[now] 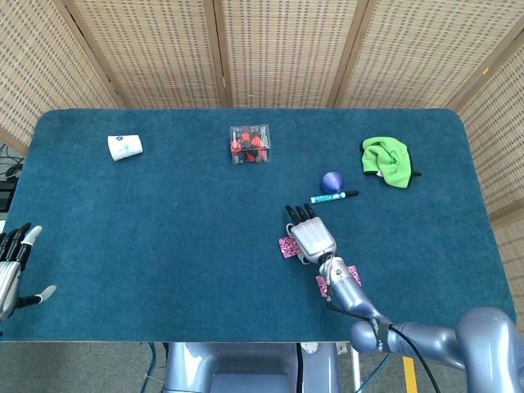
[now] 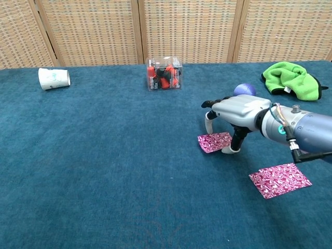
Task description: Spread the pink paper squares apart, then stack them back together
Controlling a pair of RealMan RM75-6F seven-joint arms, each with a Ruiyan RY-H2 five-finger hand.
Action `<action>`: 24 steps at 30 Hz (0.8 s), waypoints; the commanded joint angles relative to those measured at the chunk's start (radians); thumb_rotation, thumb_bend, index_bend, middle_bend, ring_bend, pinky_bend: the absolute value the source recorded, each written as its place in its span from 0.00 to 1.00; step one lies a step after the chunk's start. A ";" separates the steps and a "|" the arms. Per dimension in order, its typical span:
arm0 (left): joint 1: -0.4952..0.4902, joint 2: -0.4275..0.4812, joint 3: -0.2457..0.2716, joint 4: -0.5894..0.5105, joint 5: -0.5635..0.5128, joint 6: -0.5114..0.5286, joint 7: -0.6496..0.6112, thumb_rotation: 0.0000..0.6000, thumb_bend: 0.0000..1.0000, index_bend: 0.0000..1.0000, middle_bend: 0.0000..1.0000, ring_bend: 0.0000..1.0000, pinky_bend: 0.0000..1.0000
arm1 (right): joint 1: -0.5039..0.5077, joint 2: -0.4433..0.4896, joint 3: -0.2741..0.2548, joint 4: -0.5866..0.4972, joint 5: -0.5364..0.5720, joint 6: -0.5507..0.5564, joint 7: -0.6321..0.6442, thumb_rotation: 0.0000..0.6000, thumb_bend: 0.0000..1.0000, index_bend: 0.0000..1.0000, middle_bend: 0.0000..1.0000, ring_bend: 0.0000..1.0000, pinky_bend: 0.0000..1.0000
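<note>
Two pink patterned paper squares lie apart on the blue table. The smaller one (image 2: 213,141) (image 1: 288,246) sits under my right hand (image 2: 236,111) (image 1: 311,237), whose fingers reach down around it, with the thumb tip just off the cloth at the paper's right edge. The other square (image 2: 280,180) (image 1: 350,277) lies flat nearer to me, beside the right forearm. My left hand (image 1: 12,266) hovers off the table's near left corner with its fingers apart and holds nothing.
A white cup (image 2: 54,78) lies on its side at the far left. A clear box (image 2: 164,73) of red and black pieces stands at the far middle. A blue ball (image 2: 244,89), a marker (image 1: 334,196) and a green cloth (image 2: 290,79) lie beyond the right hand.
</note>
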 commanded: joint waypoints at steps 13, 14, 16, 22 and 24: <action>-0.001 0.005 0.004 -0.002 0.005 -0.004 -0.006 1.00 0.00 0.00 0.00 0.00 0.00 | -0.124 0.152 -0.071 -0.199 -0.092 0.174 0.000 1.00 0.31 0.56 0.01 0.00 0.00; -0.001 0.005 0.004 -0.002 0.006 -0.004 -0.007 1.00 0.00 0.00 0.00 0.00 0.00 | -0.139 0.163 -0.079 -0.216 -0.098 0.192 -0.001 1.00 0.31 0.56 0.01 0.00 0.00; 0.000 0.005 0.004 -0.002 0.006 -0.004 -0.008 1.00 0.00 0.00 0.00 0.00 0.00 | -0.162 0.178 -0.092 -0.238 -0.106 0.224 -0.009 1.00 0.31 0.56 0.01 0.00 0.00; 0.000 0.005 0.005 -0.003 0.009 -0.002 -0.010 1.00 0.00 0.00 0.00 0.00 0.00 | -0.226 0.203 -0.147 -0.280 -0.131 0.292 -0.049 1.00 0.31 0.56 0.02 0.00 0.00; 0.001 0.005 0.005 -0.003 0.011 -0.001 -0.009 1.00 0.00 0.00 0.00 0.00 0.00 | -0.242 0.207 -0.163 -0.290 -0.138 0.301 -0.060 1.00 0.31 0.56 0.02 0.00 0.00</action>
